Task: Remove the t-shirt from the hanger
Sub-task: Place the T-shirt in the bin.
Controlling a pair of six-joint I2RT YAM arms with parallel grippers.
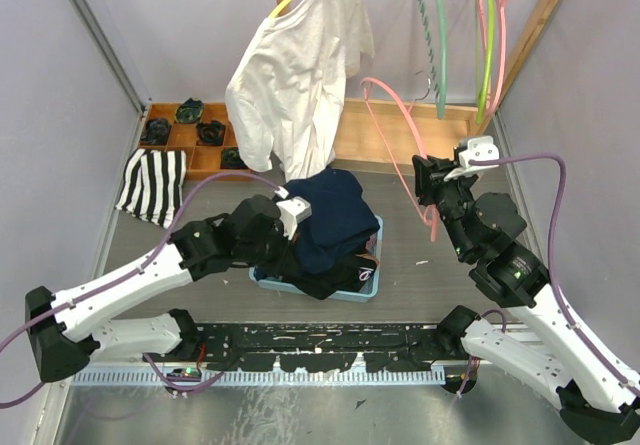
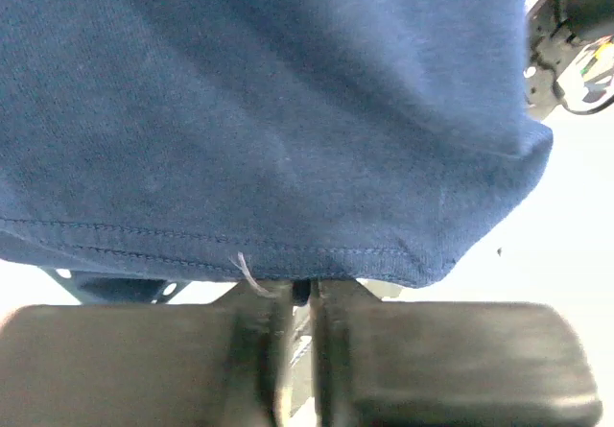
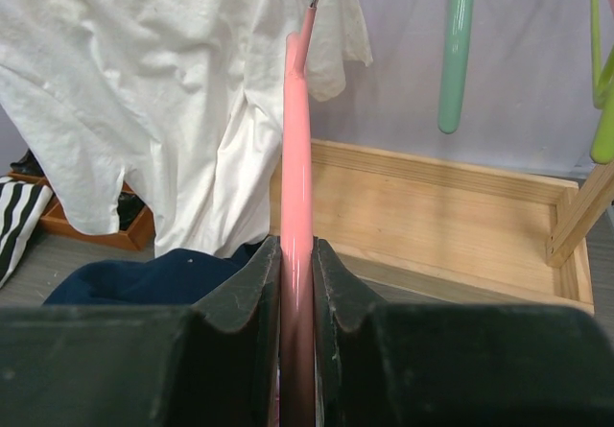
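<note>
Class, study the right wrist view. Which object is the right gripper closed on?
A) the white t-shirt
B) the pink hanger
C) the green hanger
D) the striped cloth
B: the right gripper has a finger pressed against each side of the pink hanger, which rises from between them in front of the white t-shirt.

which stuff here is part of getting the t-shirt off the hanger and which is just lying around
Job: pink hanger, navy t-shirt, blue bin.
Lying about: white t-shirt, yellow hanger, green hangers, striped cloth, wooden tray.
</note>
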